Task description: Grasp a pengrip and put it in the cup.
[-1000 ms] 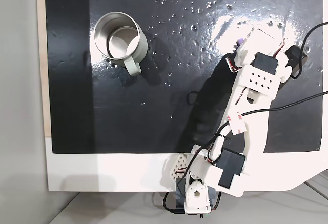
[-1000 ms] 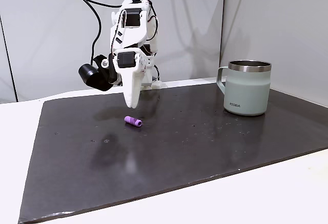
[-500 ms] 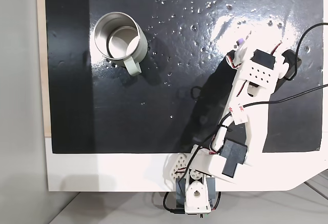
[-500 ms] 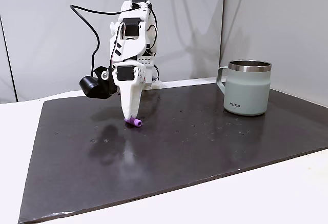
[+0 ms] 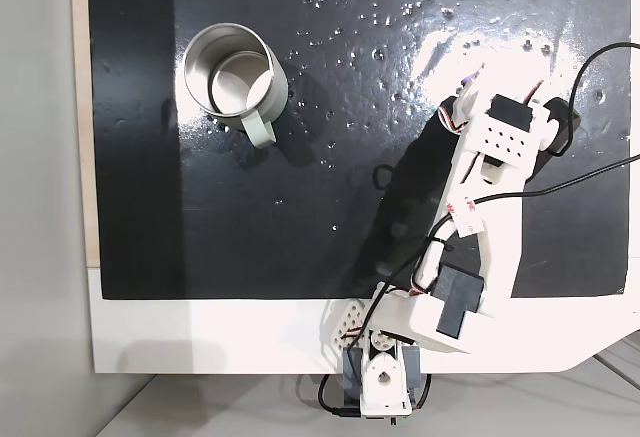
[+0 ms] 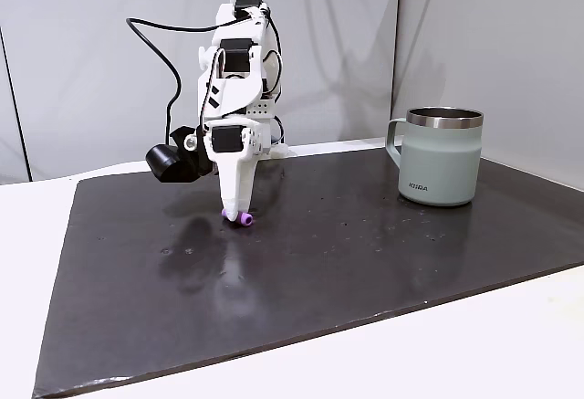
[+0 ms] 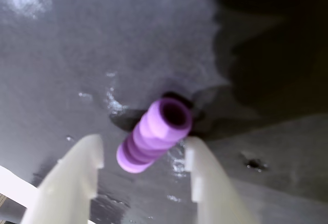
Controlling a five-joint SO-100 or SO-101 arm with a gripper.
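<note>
The pengrip (image 7: 154, 134) is a small light-purple ribbed tube lying on the dark mat. In the wrist view it sits between my gripper's (image 7: 142, 144) two white fingers. The left finger (image 7: 82, 167) stands a little apart from it and the right finger (image 7: 205, 172) is close against it. In a fixed view from the side, the gripper (image 6: 235, 213) points straight down with its tips at the mat and the pengrip (image 6: 243, 220) right at them. The jaws are open around the tube. The metal cup (image 6: 441, 157) stands upright well to the right; seen from above, the cup (image 5: 235, 72) is at the mat's upper left.
A black mat (image 5: 330, 177) covers most of the white table. The arm's base (image 5: 385, 377) sits at the bottom edge of the fixed view from above, and black cables (image 5: 600, 67) loop off to the right. A grey wall (image 6: 91, 52) stands behind.
The gripper has dropped from above the mat down to its surface, so its fingers now straddle the pengrip. The pengrip and cup have stayed put.
</note>
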